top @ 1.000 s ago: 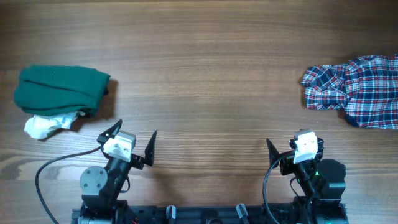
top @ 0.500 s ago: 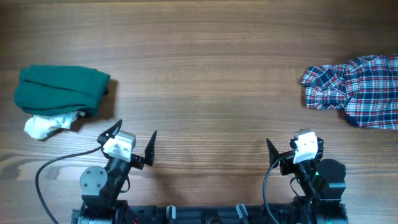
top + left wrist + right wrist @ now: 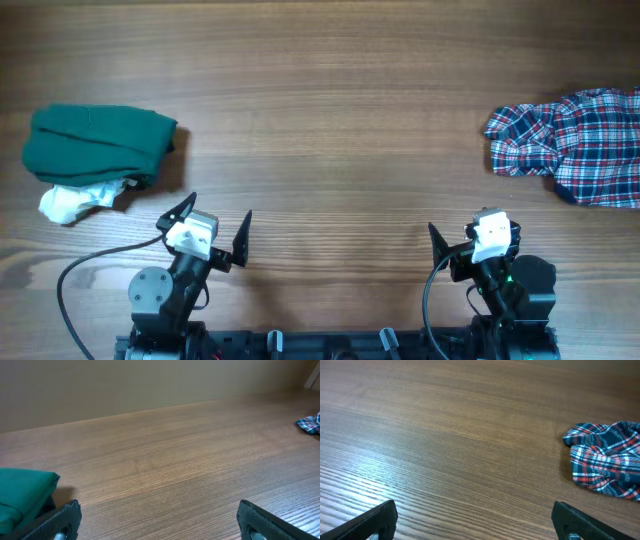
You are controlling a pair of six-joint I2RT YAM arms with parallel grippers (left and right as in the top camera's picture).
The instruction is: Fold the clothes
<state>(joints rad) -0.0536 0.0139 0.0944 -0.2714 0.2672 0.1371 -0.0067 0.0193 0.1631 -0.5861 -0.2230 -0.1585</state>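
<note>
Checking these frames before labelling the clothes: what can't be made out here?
The plaid garment: overhead and right wrist views, cut off by the right edge.
The green garment: left wrist view, cut off by the left edge.
The white cloth: overhead, partly under the green garment; its kind is unclear.

Nothing shows any change over the last second in the overhead view. The left hand [image 3: 219, 207] and the right hand [image 3: 472, 229] sit at the near edge of the desk [image 3: 330, 120] exactly as before, fingers spread to the same width. The green garment [image 3: 95, 140] and white cloth [image 3: 75, 202] at far left and the plaid shirt [image 3: 570, 145] at far right keep the same outline and folds.
</note>
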